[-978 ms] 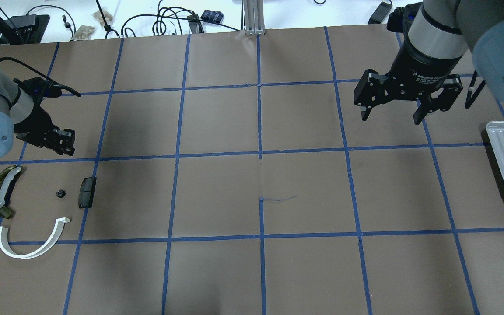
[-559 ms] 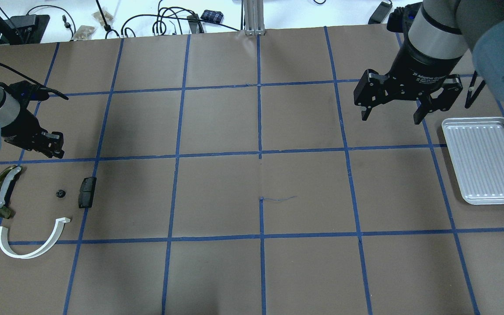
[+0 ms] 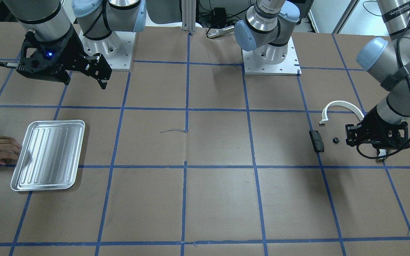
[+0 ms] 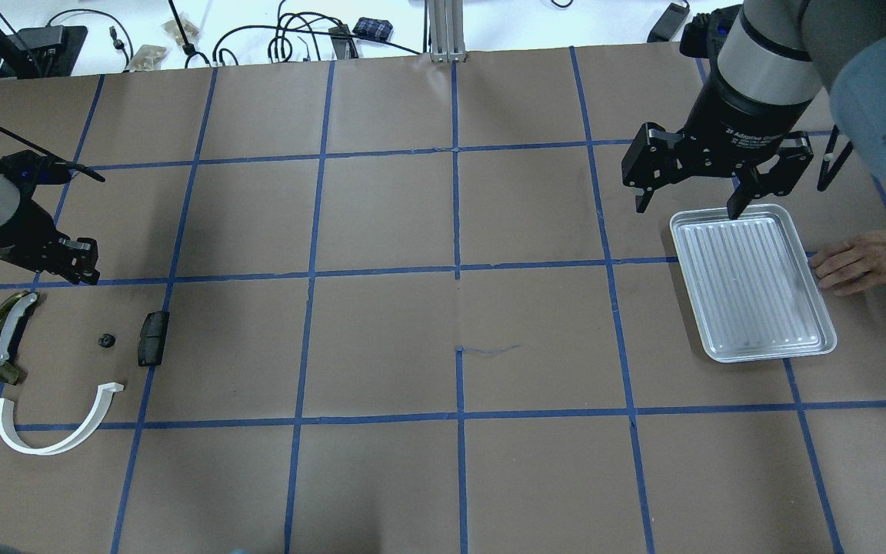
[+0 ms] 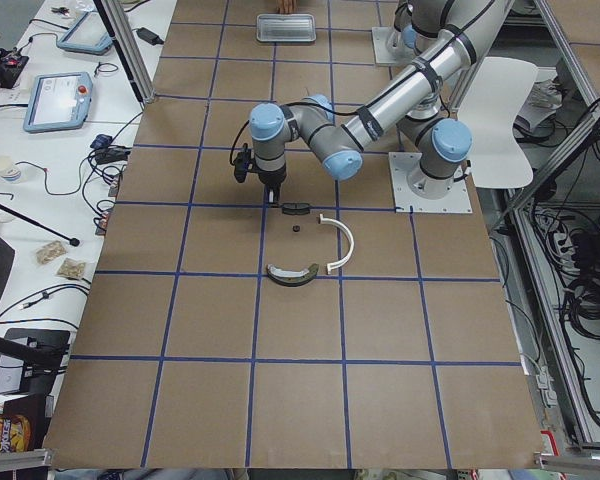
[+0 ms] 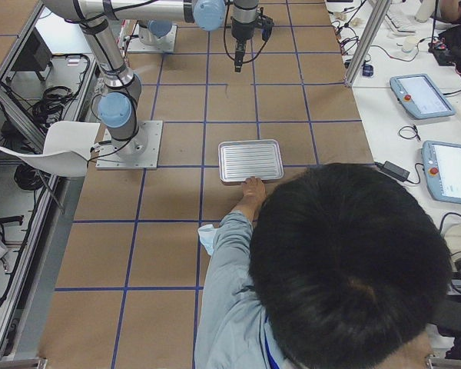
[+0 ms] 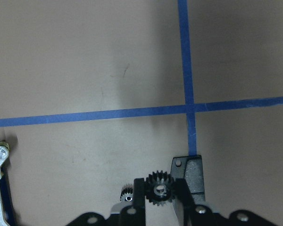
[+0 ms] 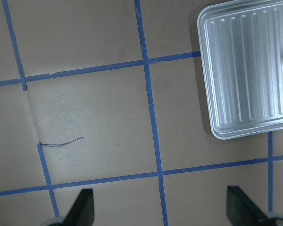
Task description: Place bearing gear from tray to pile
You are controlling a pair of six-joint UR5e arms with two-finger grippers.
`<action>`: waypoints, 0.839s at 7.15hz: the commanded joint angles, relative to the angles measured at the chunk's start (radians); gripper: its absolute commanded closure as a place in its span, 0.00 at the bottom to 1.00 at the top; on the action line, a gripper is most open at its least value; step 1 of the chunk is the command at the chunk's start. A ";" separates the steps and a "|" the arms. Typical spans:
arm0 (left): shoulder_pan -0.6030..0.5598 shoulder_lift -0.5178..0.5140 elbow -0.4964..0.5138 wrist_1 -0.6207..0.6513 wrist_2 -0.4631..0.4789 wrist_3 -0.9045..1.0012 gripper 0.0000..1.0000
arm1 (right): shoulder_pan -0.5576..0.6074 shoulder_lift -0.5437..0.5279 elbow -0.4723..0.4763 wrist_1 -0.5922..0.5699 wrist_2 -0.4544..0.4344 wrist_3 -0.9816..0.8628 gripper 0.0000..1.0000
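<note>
The silver ribbed tray (image 4: 754, 285) lies at the right with nothing in it. My right gripper (image 4: 687, 208) hangs open above the table to its left. The pile is at the left: an olive curved piece (image 4: 1, 342), a small black gear (image 4: 107, 340), a dark block (image 4: 153, 338) and a white arc (image 4: 47, 450). Just beyond the pile, my left gripper (image 4: 81, 265) is held above the table. In the left wrist view its jaws (image 7: 159, 197) are shut on a black bearing gear (image 7: 159, 189) with a silver centre.
A person's hand (image 4: 858, 261) rests against the tray's right rim. Blue tape lines cross the brown table. Cables and small boxes lie along the far edge (image 4: 297, 38). The arm bases (image 3: 269, 53) stand at the robot's side.
The hand has slid the tray in from the right edge toward the right gripper. My left gripper has drawn back to the left. The right gripper has stayed put.
</note>
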 commanded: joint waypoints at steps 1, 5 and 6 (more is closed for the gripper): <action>0.047 -0.035 -0.001 0.012 -0.011 0.043 1.00 | 0.000 -0.002 0.000 0.002 0.000 0.000 0.00; 0.099 -0.107 -0.004 0.066 -0.028 0.050 1.00 | 0.000 -0.002 -0.001 0.002 0.000 0.000 0.00; 0.127 -0.121 -0.005 0.066 -0.028 0.048 1.00 | 0.000 -0.002 -0.001 0.002 0.000 0.000 0.00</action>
